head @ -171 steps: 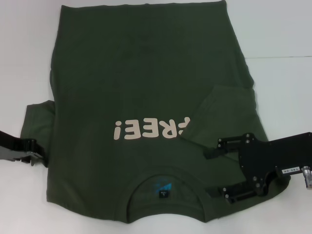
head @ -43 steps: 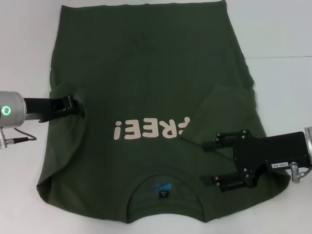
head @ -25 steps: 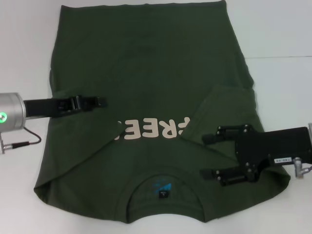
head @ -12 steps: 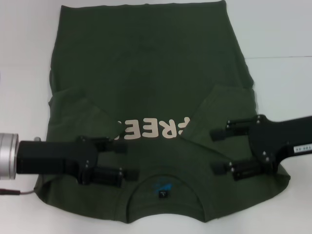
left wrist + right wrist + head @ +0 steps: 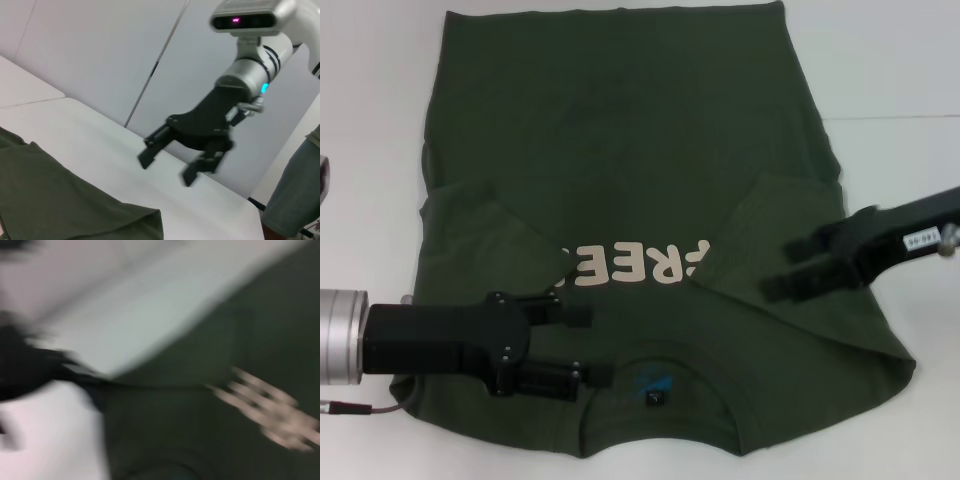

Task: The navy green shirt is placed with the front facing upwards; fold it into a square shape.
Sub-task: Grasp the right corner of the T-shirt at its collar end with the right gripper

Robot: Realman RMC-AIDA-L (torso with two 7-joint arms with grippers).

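Shirt (image 5: 620, 170) lies flat on the white counter (image 5: 890, 70), filling the frame centre, collar at the bottom edge, both sleeves folded in over the chest, cream lettering (image 5: 635, 262) partly covered. Left gripper (image 5: 588, 346) sits lower left, over the fabric just left of the collar, jaws released, nothing held. Right gripper (image 5: 782, 265) is at mid right above the folded right sleeve, jaws apart, empty.

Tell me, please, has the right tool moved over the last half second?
Yes. The right tool has drawn back toward the robot's right and farther from the robot, leaving the shirt's collar side; its open fingers now hang over the folded right sleeve.
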